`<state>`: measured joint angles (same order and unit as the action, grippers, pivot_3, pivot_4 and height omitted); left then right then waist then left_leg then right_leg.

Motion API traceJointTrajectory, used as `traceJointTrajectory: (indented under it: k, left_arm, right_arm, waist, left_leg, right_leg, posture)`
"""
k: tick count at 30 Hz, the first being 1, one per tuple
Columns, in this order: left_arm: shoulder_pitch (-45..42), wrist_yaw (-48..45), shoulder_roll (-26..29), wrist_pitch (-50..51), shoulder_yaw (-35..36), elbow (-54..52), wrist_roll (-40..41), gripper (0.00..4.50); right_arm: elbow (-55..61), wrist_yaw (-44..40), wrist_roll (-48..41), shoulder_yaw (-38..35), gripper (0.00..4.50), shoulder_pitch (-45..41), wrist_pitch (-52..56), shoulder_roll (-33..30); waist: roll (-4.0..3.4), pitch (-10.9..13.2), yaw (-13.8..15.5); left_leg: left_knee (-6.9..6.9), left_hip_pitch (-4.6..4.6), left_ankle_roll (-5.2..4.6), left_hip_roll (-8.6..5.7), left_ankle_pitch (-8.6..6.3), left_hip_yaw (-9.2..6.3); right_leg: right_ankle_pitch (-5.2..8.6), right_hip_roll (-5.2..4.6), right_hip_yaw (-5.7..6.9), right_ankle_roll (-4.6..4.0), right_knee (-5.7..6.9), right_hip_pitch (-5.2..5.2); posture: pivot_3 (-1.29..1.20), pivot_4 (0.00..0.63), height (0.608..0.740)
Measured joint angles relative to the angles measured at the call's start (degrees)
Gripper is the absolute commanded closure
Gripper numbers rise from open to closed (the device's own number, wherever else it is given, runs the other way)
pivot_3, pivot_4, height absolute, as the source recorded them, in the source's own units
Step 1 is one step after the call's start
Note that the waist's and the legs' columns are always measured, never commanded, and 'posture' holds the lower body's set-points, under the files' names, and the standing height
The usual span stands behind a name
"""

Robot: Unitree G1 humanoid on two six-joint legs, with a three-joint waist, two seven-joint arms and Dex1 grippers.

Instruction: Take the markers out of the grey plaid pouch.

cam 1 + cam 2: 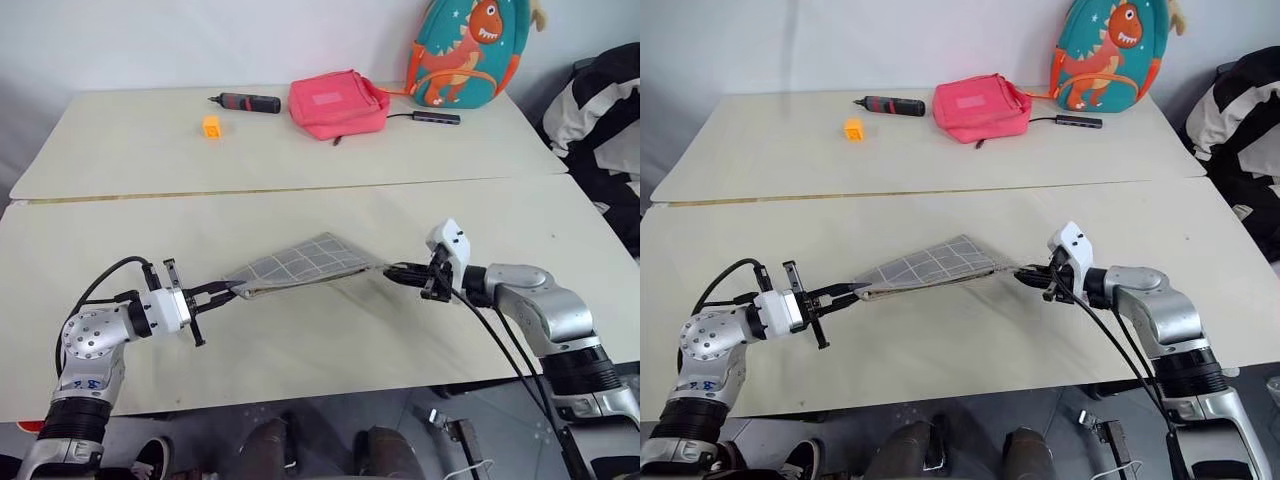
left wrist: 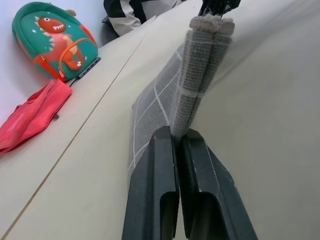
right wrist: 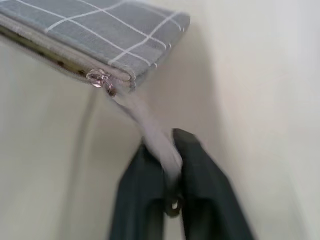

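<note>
You are opening the pouch (image 1: 300, 265): the left gripper (image 1: 222, 292) pinches its end closed, the right gripper (image 3: 167, 165) loosely holds the zipper strap (image 3: 150, 132). Next, reach inside for the markers.

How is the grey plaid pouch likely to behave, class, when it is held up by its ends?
The grey plaid pouch is probably fairly stiff: held between the left gripper and right gripper, it stays nearly straight. It seems light, as a pinch on one corner holds that end up.
</note>
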<state>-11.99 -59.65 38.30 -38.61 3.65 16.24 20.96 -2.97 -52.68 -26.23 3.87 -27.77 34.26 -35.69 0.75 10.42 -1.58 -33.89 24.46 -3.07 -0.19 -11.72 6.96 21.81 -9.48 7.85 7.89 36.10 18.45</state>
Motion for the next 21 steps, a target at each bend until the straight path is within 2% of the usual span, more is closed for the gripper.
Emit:
traceJointTrajectory:
  k: [4,13,16,21]
  left_arm:
    - [-0.2,0.3,-1.0,0.6,0.0,0.0,0.0,4.5]
    - [-0.5,0.2,-1.7,1.1,0.1,0.0,-0.2,4.5]
    - [-0.8,0.1,-1.7,1.1,0.1,0.0,-0.2,4.5]
    - [-2.5,0.1,-2.7,1.2,-0.2,0.2,-0.6,4.5]
  right_arm:
    - [1.8,-0.1,-0.3,-0.5,1.69,0.8,0.3,0.2]
    - [9.7,-2.3,-5.2,-6.7,1.69,2.7,3.4,-4.2]
    - [10.2,-1.9,-5.3,-7.2,2.22,2.8,3.1,-3.7]
    - [15.5,-0.5,-1.3,-1.2,3.88,2.9,-3.7,1.7]
  waist:
    - [0.0,0.0,0.0]
    - [-0.03,0.0,0.1]
    - [-0.03,0.0,0.1]
    - [-0.03,0.0,0.0]
  left_leg:
    - [0.0,0.0,0.0,0.0,0.0,0.0]
    - [-0.02,0.03,0.0,-0.01,-0.01,-0.03]
    - [-0.02,0.03,0.0,0.0,-0.01,-0.03]
    - [-0.01,0.03,0.01,0.01,-0.01,-0.03]
  right_leg:
    - [0.0,-0.01,0.0,0.0,-0.01,0.0]
    - [-0.01,-0.03,-0.01,0.02,-0.06,-0.02]
    - [-0.01,-0.03,0.0,0.02,-0.06,-0.02]
    - [-0.01,0.01,0.0,0.02,-0.04,0.0]
  posture:
    - [0.0,0.15,0.74]
    - [0.0,0.15,0.74]
    - [0.0,0.15,0.74]
    - [0.0,0.15,0.74]
